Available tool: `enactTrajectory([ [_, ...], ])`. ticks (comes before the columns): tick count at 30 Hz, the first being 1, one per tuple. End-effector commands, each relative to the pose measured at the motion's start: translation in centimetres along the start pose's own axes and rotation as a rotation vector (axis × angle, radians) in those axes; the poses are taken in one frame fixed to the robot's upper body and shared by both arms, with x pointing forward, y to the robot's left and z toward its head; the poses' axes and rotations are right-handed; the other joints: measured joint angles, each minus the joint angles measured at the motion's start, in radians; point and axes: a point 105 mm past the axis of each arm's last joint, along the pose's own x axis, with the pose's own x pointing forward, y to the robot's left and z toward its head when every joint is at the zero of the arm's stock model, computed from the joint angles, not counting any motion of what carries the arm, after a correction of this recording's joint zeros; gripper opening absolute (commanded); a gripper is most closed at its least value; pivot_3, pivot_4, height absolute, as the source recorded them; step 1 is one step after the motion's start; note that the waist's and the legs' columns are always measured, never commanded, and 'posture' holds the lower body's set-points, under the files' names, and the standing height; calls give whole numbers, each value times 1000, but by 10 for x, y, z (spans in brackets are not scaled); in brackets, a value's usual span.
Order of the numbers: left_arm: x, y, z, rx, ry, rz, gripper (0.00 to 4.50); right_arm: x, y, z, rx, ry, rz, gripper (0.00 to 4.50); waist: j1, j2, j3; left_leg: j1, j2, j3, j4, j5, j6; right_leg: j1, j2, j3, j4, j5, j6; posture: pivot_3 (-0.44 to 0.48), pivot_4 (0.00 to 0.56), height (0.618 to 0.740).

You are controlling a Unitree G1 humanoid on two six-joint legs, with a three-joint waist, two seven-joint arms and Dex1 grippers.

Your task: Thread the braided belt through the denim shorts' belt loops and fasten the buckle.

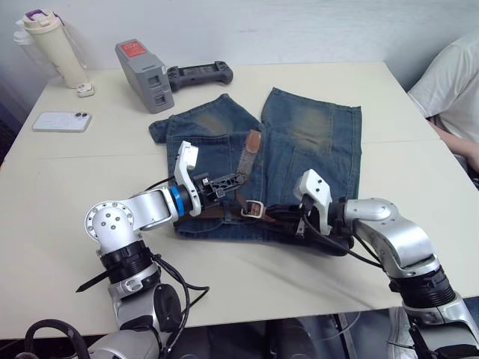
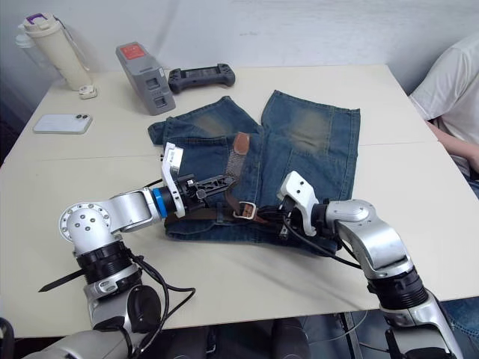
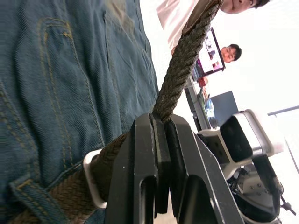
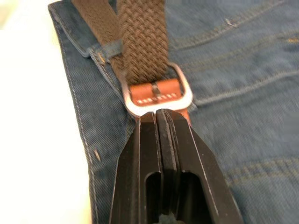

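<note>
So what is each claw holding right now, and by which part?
Left claw pinches the dark brown braided belt along its free woven end. Right claw is shut on nothing, just over the belt's tan leather tab beside the square silver buckle.

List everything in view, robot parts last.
denim shorts: one, blue, table centre
braided belt: one, dark brown with tan tip, along the waistband
buckle: one, silver, at the waistband
phone: one, white, far left
bottle: one, cream, far left corner
grey device: one, behind the shorts
controller: one, black, beside it
person: one, white shirt, right edge
left hand: shut on the belt
right hand: shut at the buckle
</note>
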Motion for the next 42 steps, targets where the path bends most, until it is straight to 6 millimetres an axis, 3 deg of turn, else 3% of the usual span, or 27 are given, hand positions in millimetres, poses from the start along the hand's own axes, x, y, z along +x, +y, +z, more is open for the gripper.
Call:
enactTrajectory([
  [1,-1,-9,4,26,-19,-34,0,-3,-5,12,-46,-35,-23,41,1,0,0,0,0,0,0,0,0,0,0,0,0,0,0,0,150,740],
  [14,-2,-24,33,3,-205,-118,0,8,-12,11,-38,-43,-40,41,1,0,0,0,0,0,0,0,0,0,0,0,0,0,0,0,150,740],
  [25,-2,-24,29,-6,-199,-111,0,13,-14,20,-50,-67,-37,41,-1,0,0,0,0,0,0,0,0,0,0,0,0,0,0,0,150,740],
  [34,0,-24,25,-7,-183,-108,0,9,-2,36,-61,-88,31,41,0,0,0,0,0,0,0,0,0,0,0,0,0,0,0,0,150,740],
  [42,1,-25,24,-6,-176,-111,0,11,-4,30,-54,-66,24,41,0,0,0,0,0,-1,0,0,0,0,0,0,0,0,0,0,150,740],
])
